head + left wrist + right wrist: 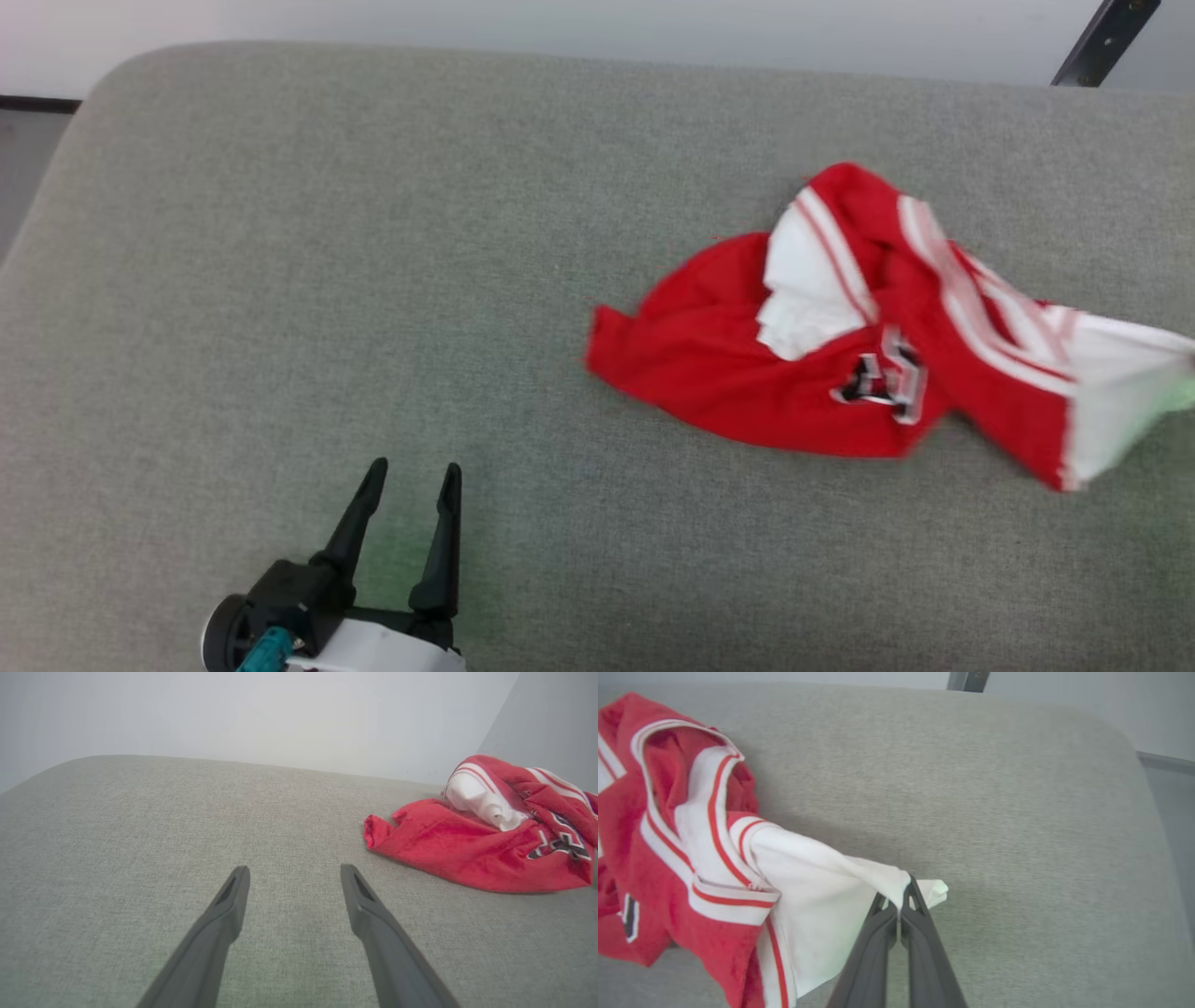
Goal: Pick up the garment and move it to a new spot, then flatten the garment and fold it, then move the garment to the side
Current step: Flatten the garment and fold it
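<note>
The garment (pixel 738 373), a red jersey with white sleeves, red-and-white striped trim and black white-edged lettering, lies crumpled on the right of the grey fabric surface (pixel 373 233), one white sleeve drawn out rightward. The right claw (pixel 902 895) is pinched tight on that sleeve's end. The left claw (pixel 411 471) stands spread and empty at the near left, well apart.

the left gripper (pixel 414 467) sits at the lower left of the head view. its two long dark fingers (pixel 442 541) are spread apart with nothing between them, and they point up that view, leaning slightly right. behind them a black wrist housing (pixel 289 588) joins a pale forearm (pixel 383 651) at the bottom edge. in the right wrist view, the right gripper (pixel 902 896) has its fingers pressed together, their tips pinching a white fold of the garment (pixel 808 882).
</note>
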Tool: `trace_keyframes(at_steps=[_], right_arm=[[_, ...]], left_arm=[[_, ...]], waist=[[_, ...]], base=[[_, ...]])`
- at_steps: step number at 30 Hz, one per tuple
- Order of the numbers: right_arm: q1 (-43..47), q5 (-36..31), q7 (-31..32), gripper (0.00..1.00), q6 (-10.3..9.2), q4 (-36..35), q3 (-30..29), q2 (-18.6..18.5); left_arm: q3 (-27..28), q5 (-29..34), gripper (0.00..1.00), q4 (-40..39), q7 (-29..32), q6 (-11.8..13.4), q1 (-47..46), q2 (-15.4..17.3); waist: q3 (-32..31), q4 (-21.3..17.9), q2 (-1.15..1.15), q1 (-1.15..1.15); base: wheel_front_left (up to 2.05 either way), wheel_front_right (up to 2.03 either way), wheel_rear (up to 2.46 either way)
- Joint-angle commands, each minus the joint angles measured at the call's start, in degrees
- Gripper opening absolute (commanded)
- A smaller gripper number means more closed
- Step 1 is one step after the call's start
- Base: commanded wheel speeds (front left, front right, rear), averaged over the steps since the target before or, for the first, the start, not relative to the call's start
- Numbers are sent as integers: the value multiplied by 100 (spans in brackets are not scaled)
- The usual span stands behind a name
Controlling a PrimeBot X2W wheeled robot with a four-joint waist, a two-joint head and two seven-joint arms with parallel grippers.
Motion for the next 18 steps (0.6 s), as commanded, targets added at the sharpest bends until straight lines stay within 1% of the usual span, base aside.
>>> trace_keyframes(at_steps=[1,4,7,8,9,11,14,16,17,18], right_arm=[[136,-155,20,0,-6,-86,-305,-16],[168,-355,-88,0,-6,-13,-596,25],[142,-432,-241,0,-5,238,-723,225],[120,-492,-306,0,-5,337,-768,220],[85,-531,-401,0,-6,452,-803,216],[-47,-588,-613,0,-6,750,-907,329],[-124,-819,-904,0,-7,1195,-960,307],[-221,-829,-1072,0,-7,1406,-974,375],[-267,-849,-1175,7,-7,1479,-968,391],[-295,-872,-1268,46,-7,1531,-978,409]], left_arm=[[-13,-31,100,-13,-3,-25,-42,30],[-31,-49,100,-18,-3,-25,-95,46],[-51,-60,100,-6,-3,-24,-135,68],[-62,-60,100,3,-3,-25,-145,73],[-76,-64,100,12,-3,-24,-169,79],[-87,-63,100,24,-3,-24,-213,90],[-107,-69,100,50,-3,-24,-256,110],[-117,-79,100,79,-3,-24,-270,127],[-99,-94,100,85,-3,-24,-287,139],[-79,-149,100,76,-3,-24,-311,130]], waist=[[63,-23,0,0],[128,-21,0,0],[166,-10,0,0],[185,-1,0,0],[206,9,0,0],[237,17,0,0],[274,37,0,0],[275,39,0,0],[265,26,0,0],[256,5,0,0]], base=[[0,0,0],[0,0,0],[0,0,0],[0,0,0],[0,0,0],[0,0,0],[0,0,0],[0,0,0],[0,0,0],[0,0,0]])
